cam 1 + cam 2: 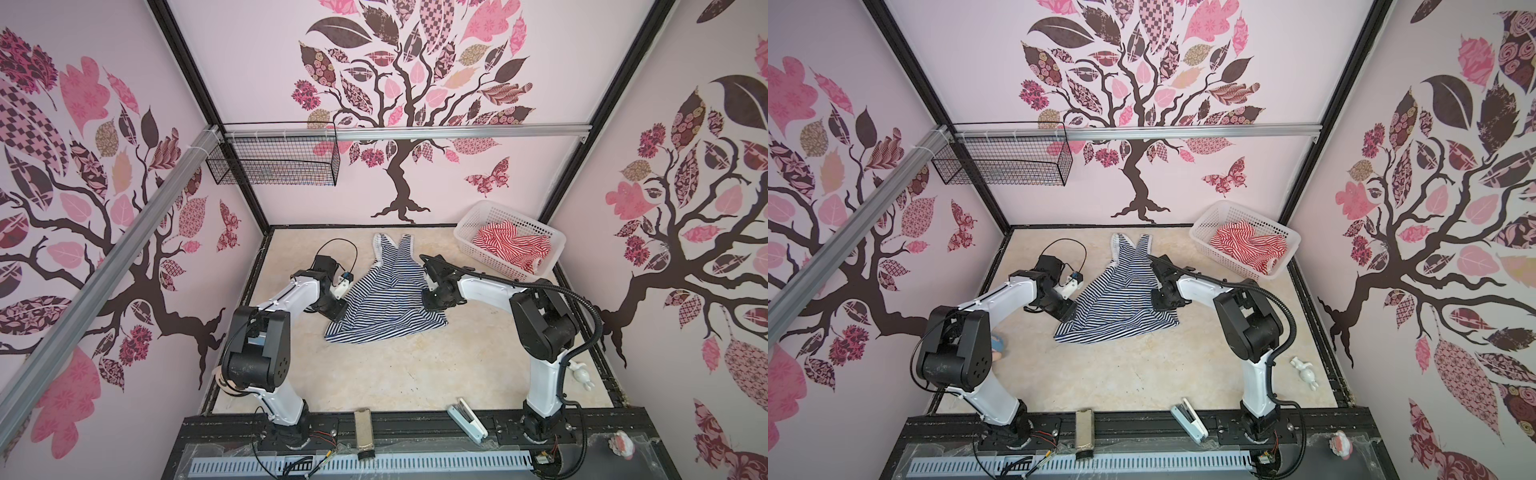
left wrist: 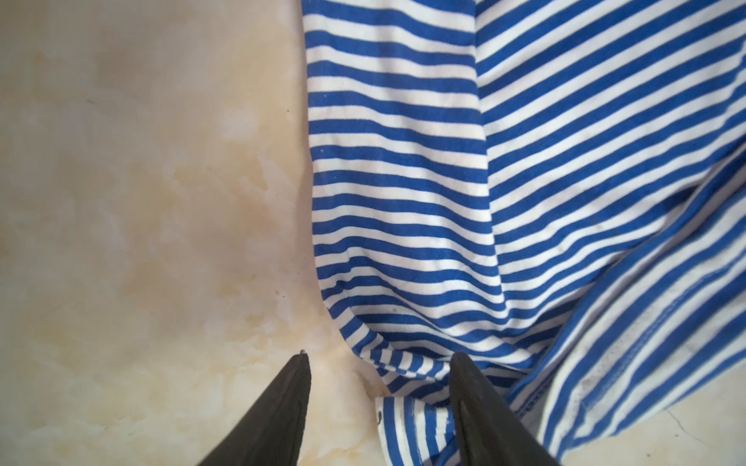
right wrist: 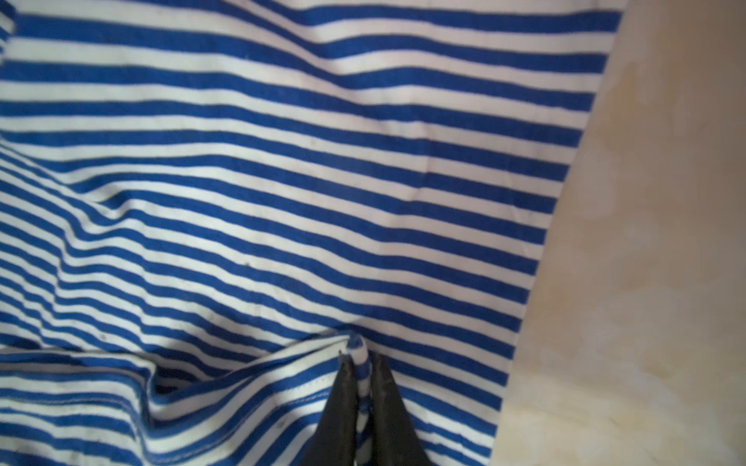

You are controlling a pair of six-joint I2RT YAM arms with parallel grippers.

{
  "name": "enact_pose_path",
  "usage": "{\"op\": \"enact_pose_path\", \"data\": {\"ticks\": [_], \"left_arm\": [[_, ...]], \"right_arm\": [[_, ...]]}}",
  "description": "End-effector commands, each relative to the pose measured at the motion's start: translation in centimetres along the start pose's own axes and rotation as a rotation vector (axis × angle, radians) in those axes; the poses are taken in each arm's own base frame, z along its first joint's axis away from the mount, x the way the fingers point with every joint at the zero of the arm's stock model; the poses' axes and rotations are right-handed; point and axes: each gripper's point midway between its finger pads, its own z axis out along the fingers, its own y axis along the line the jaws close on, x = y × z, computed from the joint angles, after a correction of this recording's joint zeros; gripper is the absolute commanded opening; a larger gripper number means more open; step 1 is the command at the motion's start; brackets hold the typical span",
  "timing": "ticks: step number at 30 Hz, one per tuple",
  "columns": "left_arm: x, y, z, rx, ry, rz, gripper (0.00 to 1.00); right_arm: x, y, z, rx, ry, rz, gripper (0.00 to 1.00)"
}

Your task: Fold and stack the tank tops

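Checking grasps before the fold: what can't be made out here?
- Top views: fingertips of left gripper and right gripper, hidden under their own wrists.
- Left wrist view: whether the left gripper's parted jaws touch the navy-and-white tank top between them.
- Both top views: red-and-white tank top, lower part hidden by the basket wall.

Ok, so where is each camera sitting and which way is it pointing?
Top views: high over the near edge of the table, looking down toward the back wall; left arm and right arm show whole, navy-and-white tank top between them.
Left wrist: on the left arm, looking past the open left gripper at the top's edge and bare table.
Right wrist: on the right arm, looking past the right gripper, shut on a fold of the top.
Shared: both wrist views show that one tank top.
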Motion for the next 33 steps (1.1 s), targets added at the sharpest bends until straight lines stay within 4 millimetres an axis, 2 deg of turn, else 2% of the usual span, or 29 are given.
{"op": "enact_pose_path", "data": {"ticks": [1,8,11,13,15,16,23,29,33], "left_arm": [[1.4,-1.1,0.4,0.044,0.035,0.030,0.50],[2.6,-2.0,0.8,0.089,0.061,0.046,0.28],[2.9,-2.5,0.8,0.118,0.062,0.040,0.23],[3.1,-2.5,0.8,0.121,0.066,0.034,0.15],[3.1,-2.5,0.6,0.122,0.064,0.029,0.02],[3.2,-2.4,0.3,0.119,0.062,0.025,0.00],[3.9,-2.7,-2.7,0.137,0.019,0.013,0.00],[5.3,-4.4,-5.0,0.190,0.004,0.030,0.00],[6.4,-4.7,-4.9,0.177,0.013,0.042,0.00]], "right_arm": [[-0.7,0.0,-2.9,0.001,-0.064,-0.009,0.10],[-0.3,0.1,-4.5,-0.023,-0.093,-0.015,0.08],[-0.2,0.3,-4.9,-0.032,-0.099,-0.015,0.06],[-0.2,0.3,-5.0,-0.036,-0.103,-0.014,0.05],[-0.2,0.4,-5.2,-0.039,-0.107,-0.015,0.03],[-0.2,0.4,-5.4,-0.037,-0.111,-0.014,0.01],[0.1,0.3,-7.6,-0.058,-0.184,-0.005,0.00],[2.7,0.7,-10.3,-0.164,-0.278,0.022,0.00],[4.8,0.5,-11.7,-0.201,-0.315,0.031,0.00]]}}
